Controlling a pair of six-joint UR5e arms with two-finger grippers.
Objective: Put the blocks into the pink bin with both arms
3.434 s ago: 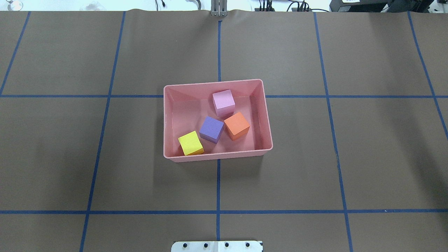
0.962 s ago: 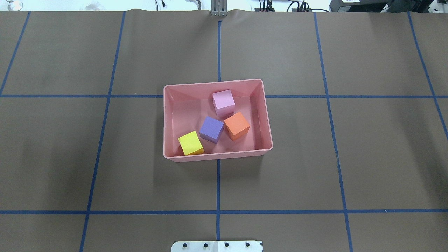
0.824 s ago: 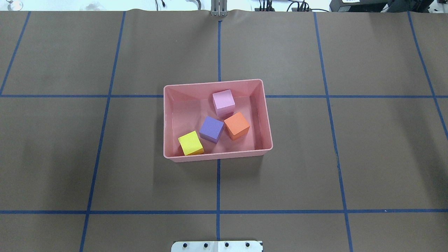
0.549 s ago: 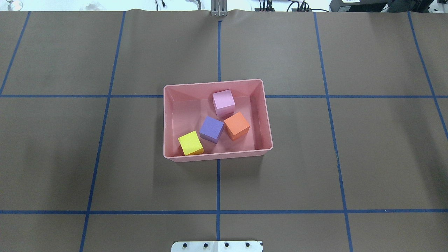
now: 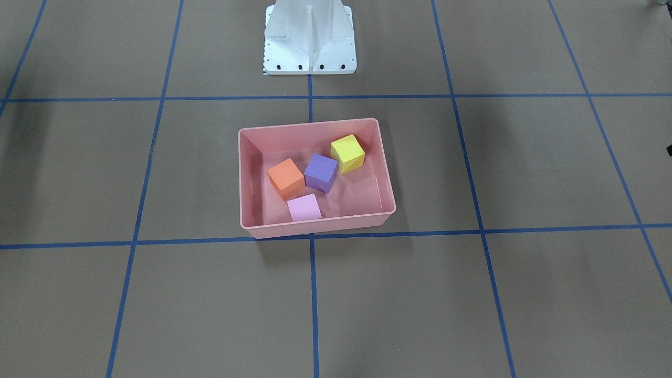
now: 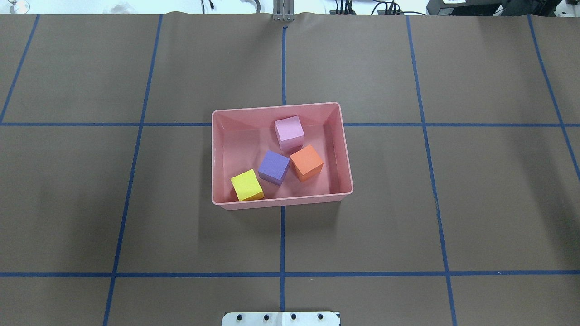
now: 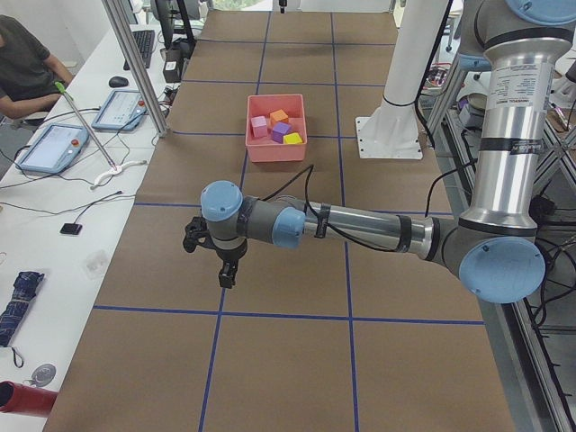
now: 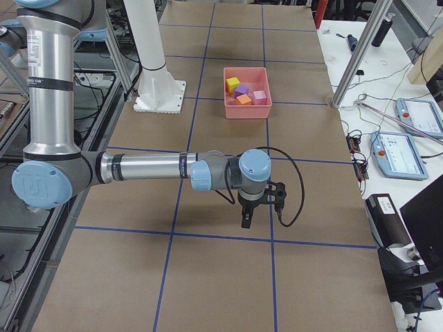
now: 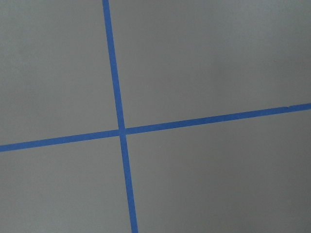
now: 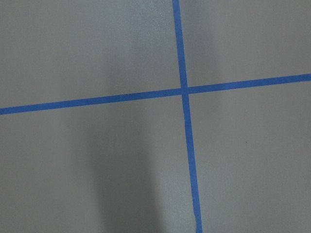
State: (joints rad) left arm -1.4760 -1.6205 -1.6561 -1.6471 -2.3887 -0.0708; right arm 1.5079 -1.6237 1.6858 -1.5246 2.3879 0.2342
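Note:
The pink bin [image 6: 281, 203] sits at the table's middle and also shows in the front-facing view [image 5: 315, 229]. All the blocks lie inside it: light pink [image 6: 289, 129], orange [image 6: 306, 162], purple [image 6: 273, 166] and yellow [image 6: 247, 184]. My left gripper [image 7: 225, 274] shows only in the exterior left view, above bare table far from the bin. My right gripper [image 8: 246, 220] shows in the exterior right view, also far from the bin. I cannot tell whether either is open or shut. Both wrist views show only brown table and blue tape.
The white pedestal base [image 5: 310, 42] stands behind the bin on the robot's side. Blue tape lines [image 6: 282, 240] grid the brown table. A side bench with tablets [image 7: 54, 144], a seated person [image 7: 22, 67] and metal posts [image 7: 135, 63] borders the table's far side.

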